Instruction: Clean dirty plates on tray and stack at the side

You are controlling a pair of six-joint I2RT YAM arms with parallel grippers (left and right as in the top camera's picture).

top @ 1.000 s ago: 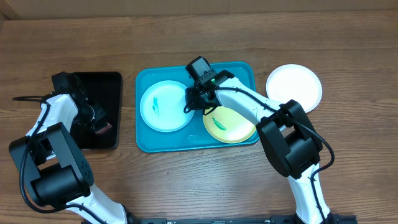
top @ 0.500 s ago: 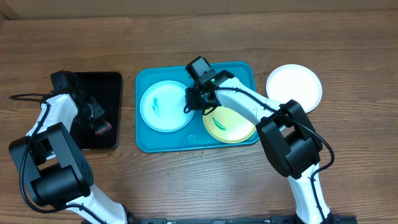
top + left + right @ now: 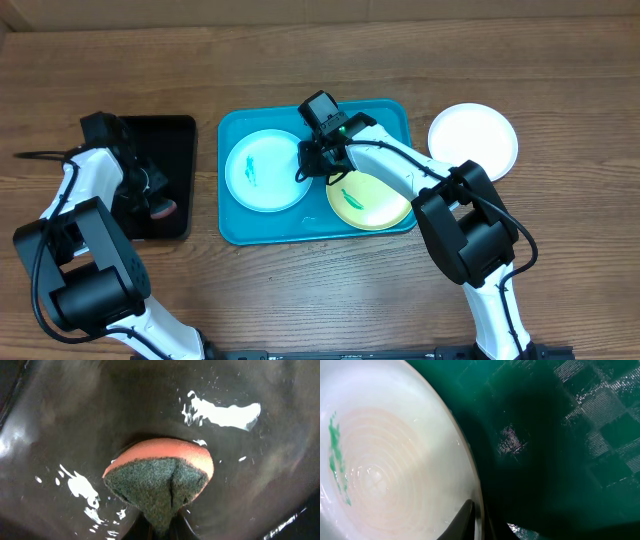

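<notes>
The turquoise tray [image 3: 385, 115] holds the pale blue plate [image 3: 262, 172] with a green smear and the yellow-green plate [image 3: 372, 202] with a green smear. The white plate [image 3: 473, 140] lies on the table to the tray's right. My right gripper [image 3: 306, 166] is shut on the pale blue plate's right rim; in the right wrist view [image 3: 479, 522] the rim runs between the jaws, with the plate [image 3: 385, 460] on the left and the tray floor [image 3: 560, 435] on the right. My left gripper [image 3: 148, 198] is shut on an orange and green sponge [image 3: 160, 480] over the black tray.
The glossy black tray [image 3: 170, 135] lies at the left, its wet floor [image 3: 250, 470] filling the left wrist view. The sponge [image 3: 161, 209] shows near its front right part. Bare wooden table [image 3: 320, 290] surrounds both trays.
My left gripper has shifted slightly with the sponge over the black tray. The right arm and the plates have not moved.
</notes>
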